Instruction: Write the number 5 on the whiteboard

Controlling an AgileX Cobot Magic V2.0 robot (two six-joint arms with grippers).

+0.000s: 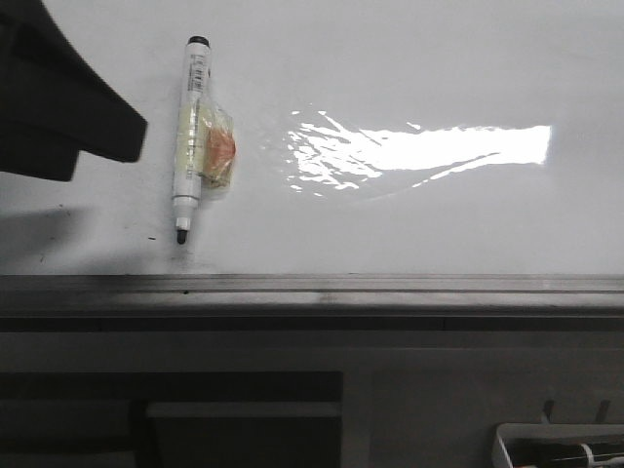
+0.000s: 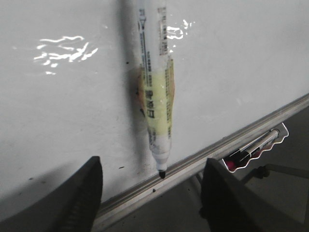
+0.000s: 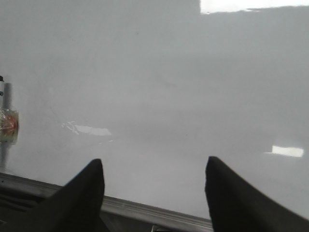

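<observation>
The whiteboard (image 1: 409, 214) is a large glossy white board with a grey metal edge rail (image 1: 390, 285) along its near side. No number 5 shows on it. A white marker (image 1: 192, 136) with a yellowish tape wrap lies on the board at the left, uncapped, its black tip (image 1: 182, 237) toward the rail. It also shows in the left wrist view (image 2: 157, 92). My left gripper (image 2: 152, 169) is open above the marker's tip end, not touching it. My right gripper (image 3: 154, 169) is open and empty over the bare board (image 3: 159, 87) near the rail.
A dark part of my left arm (image 1: 58, 107) covers the board's far left corner. A white wire holder (image 2: 256, 147) with other markers hangs below the rail; it also shows in the front view (image 1: 561, 447). A few tiny dark specks dot the board.
</observation>
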